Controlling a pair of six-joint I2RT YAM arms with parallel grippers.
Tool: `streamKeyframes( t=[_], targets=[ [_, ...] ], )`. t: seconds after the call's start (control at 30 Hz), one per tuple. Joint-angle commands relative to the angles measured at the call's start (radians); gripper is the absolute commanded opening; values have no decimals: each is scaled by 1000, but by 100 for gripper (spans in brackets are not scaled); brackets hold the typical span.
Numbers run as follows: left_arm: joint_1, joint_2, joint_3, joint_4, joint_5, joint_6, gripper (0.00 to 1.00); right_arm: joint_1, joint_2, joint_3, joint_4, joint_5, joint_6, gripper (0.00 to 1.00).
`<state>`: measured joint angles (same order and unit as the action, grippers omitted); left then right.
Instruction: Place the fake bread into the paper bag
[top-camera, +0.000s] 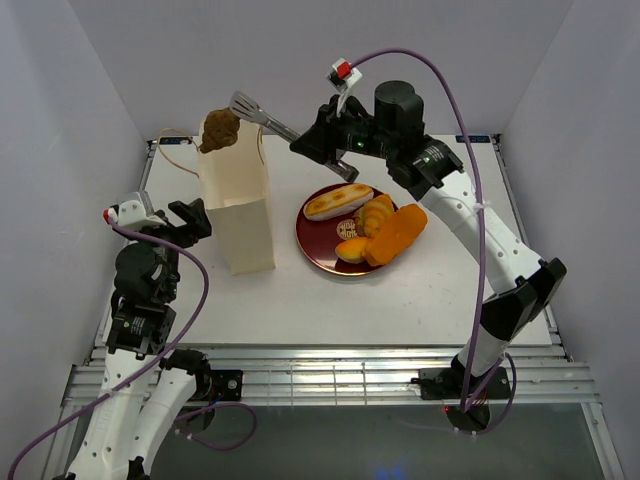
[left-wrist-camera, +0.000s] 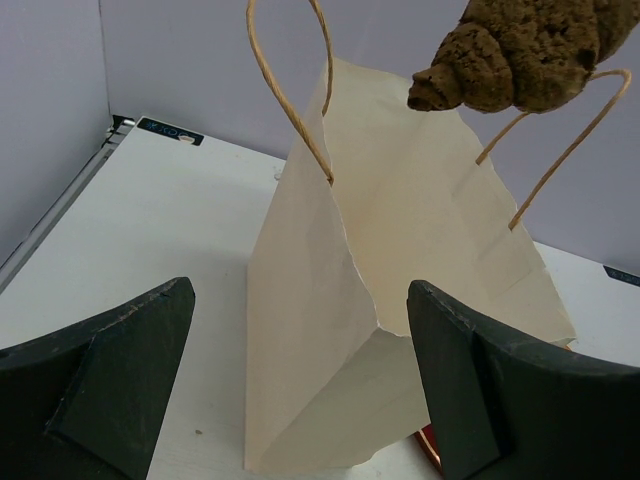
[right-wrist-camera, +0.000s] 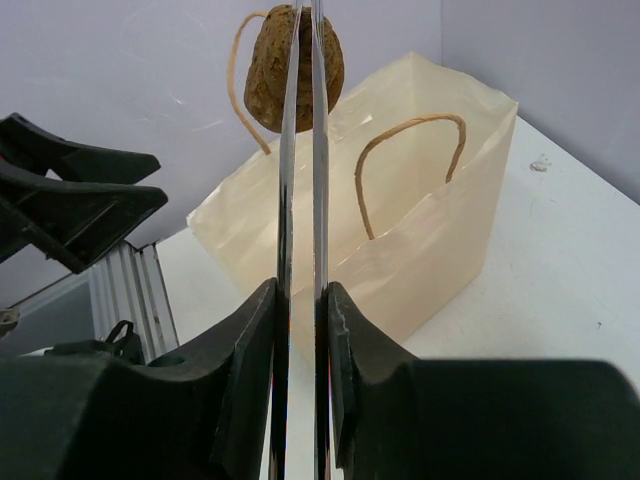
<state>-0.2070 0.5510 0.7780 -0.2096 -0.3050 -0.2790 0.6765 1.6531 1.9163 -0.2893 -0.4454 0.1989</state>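
Counter (top-camera: 400, 300): white; it carries the bag and the plate.
Paper bag (top-camera: 240, 220): stands upright left of centre in the top view, mouth open, string handles up. I cannot see inside it, so I can't say what it already holds.
Right fingers (top-camera: 322, 135): pinched tight on the tongs' handles, squeezing the two blades almost together.
Left fingers (top-camera: 192, 222): spread wide with nothing in them, just beside the bag's left side. From the wrist view I can't tell whether they touch it.
Plate (top-camera: 306, 238): dark red, right of the bag.
Tongs (top-camera: 262, 115): silver, reaching from the right fingers toward the upper left of the frame.
Bread on the plate: striped roll (top-camera: 338, 200), croissant (top-camera: 377, 212), orange slab (top-camera: 395, 235) and bun (top-camera: 350, 250), all untouched.
Brown pastry (top-camera: 218, 130): clamped in the tong tips, hanging over the bag's mouth, not yet inside.
Progress: I judge one piece is ready to drop, and four are left to carry over.
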Motion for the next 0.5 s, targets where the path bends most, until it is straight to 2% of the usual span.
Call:
streamKeyframes(
  t=[0.0,0.3,0.47],
  targets=[
    [-8,1,-8,1,14,-8,98,6,36,99,29,36,-24,25],
    [-9,4,-8,1,17,-8,98,6,63,99,19,62,-41,43],
    [-11,6,-8,1,17,-6,98,6,59,108,19,62,-41,47]
  ],
)
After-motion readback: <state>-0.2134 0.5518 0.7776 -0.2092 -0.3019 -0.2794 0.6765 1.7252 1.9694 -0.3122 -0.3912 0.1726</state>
